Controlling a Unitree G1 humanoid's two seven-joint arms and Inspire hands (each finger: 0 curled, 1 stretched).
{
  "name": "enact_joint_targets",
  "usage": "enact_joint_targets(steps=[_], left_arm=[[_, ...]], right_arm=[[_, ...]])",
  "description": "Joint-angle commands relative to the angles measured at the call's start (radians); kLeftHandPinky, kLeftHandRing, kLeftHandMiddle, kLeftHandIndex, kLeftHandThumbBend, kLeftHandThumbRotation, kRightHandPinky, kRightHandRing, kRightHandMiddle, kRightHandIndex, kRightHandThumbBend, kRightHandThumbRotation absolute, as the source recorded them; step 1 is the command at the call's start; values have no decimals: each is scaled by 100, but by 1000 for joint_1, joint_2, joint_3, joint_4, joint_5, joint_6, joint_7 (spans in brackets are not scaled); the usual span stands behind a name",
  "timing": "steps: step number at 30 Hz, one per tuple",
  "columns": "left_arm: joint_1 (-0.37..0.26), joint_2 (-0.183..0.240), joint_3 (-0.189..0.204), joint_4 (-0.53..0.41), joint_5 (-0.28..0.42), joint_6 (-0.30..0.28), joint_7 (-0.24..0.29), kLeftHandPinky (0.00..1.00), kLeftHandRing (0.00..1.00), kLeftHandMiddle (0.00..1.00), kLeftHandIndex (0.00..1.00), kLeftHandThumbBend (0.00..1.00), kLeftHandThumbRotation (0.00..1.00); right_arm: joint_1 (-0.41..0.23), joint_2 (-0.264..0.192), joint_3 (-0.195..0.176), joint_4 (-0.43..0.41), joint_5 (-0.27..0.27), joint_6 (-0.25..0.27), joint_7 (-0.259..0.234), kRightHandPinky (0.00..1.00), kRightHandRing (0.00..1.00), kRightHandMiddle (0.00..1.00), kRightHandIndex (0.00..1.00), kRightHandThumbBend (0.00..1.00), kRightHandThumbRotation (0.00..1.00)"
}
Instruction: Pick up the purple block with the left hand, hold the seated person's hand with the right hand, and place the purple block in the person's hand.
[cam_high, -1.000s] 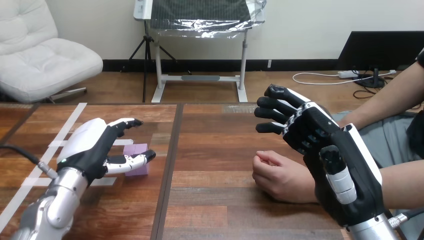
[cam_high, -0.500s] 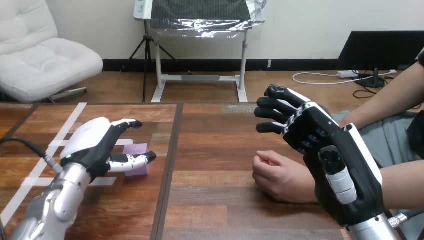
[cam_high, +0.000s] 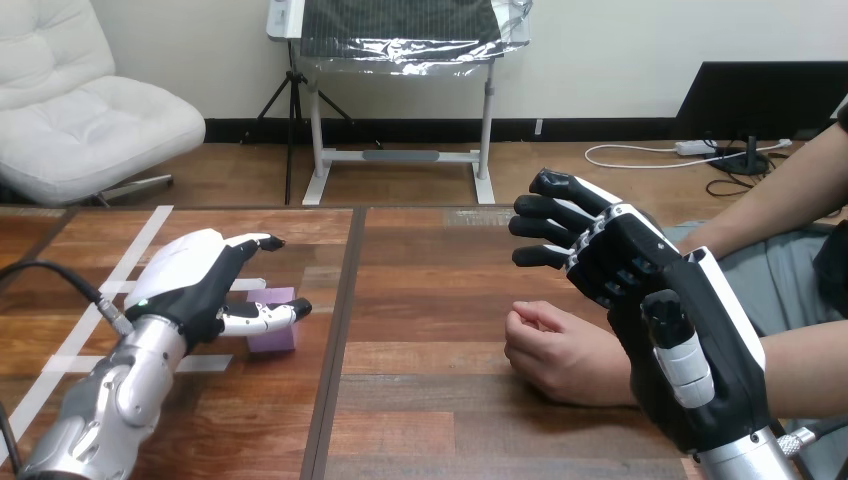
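Observation:
A small purple block (cam_high: 273, 341) lies on the wooden table (cam_high: 430, 300) left of the middle. My left hand (cam_high: 185, 280) hovers at it, open. Its fingers (cam_high: 250, 243) reach over the block's far side and the thumb (cam_high: 262, 318) crosses in front of it, without closing on it. The person's hand (cam_high: 555, 355) rests on the table as a loose fist at the right, its forearm coming in from the right edge. My right hand (cam_high: 650, 290) is raised just right of and above that fist, open with its fingers pointing left, apart from it.
White tape strips (cam_high: 125, 255) run across the table's left part, under and beside my left arm. A dark seam (cam_high: 338, 310) divides the tabletop just right of the block. Bare wood lies between the block and the person's hand.
My left arm has pushed slightly forward and up, bringing the hand closer over the block. The block, the person's hand and my right hand have stayed put.

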Motion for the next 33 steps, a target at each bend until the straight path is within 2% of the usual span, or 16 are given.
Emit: enact_joint_targets(steps=[1,20,33], left_arm=[[-100,8,-21,35,10,-4,31,96,91,91,86,68,45],[-167,2,-70,157,11,-3,40,96,94,92,86,70,37],[-202,0,-101,210,11,7,21,95,92,91,86,73,37]], right_arm=[[-63,2,-15,4,9,-23,-1,73,80,81,83,95,83],[-61,3,-13,-2,14,-26,1,73,80,81,83,95,83],[-58,1,-13,-6,27,-24,10,73,80,81,83,95,83]])
